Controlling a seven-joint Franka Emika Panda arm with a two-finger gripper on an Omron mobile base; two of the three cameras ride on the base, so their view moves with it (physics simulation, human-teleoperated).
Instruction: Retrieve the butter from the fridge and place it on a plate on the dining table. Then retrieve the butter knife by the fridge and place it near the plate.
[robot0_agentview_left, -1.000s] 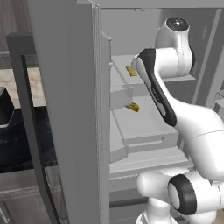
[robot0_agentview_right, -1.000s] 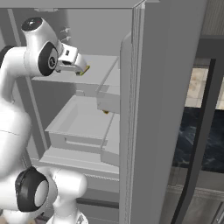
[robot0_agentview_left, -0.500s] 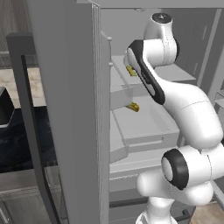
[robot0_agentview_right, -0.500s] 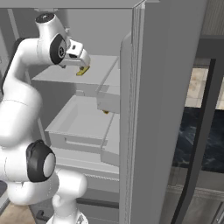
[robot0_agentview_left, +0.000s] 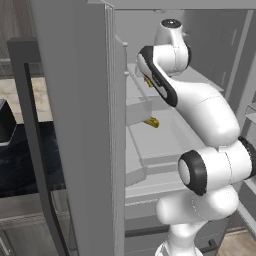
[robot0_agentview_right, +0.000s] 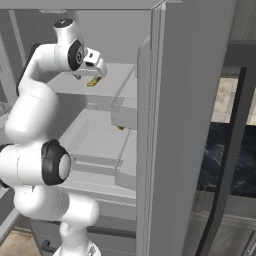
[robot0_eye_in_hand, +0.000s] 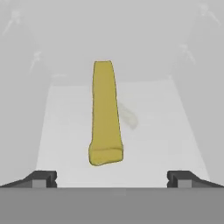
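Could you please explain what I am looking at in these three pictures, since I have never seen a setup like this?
This is a simulated kitchen. A white robot arm on a driving base reaches into an open grey fridge. Two pictures come from cameras on the base, behind the arm to its left and right. The third looks along the robot's hand, whose two dark fingertips rise at the bottom edge. They stand wide apart and hold nothing. On the pale shelf just ahead lies the butter, a small yellow stick, pointing away from the camera. In the right base view the hand hovers just above the butter.
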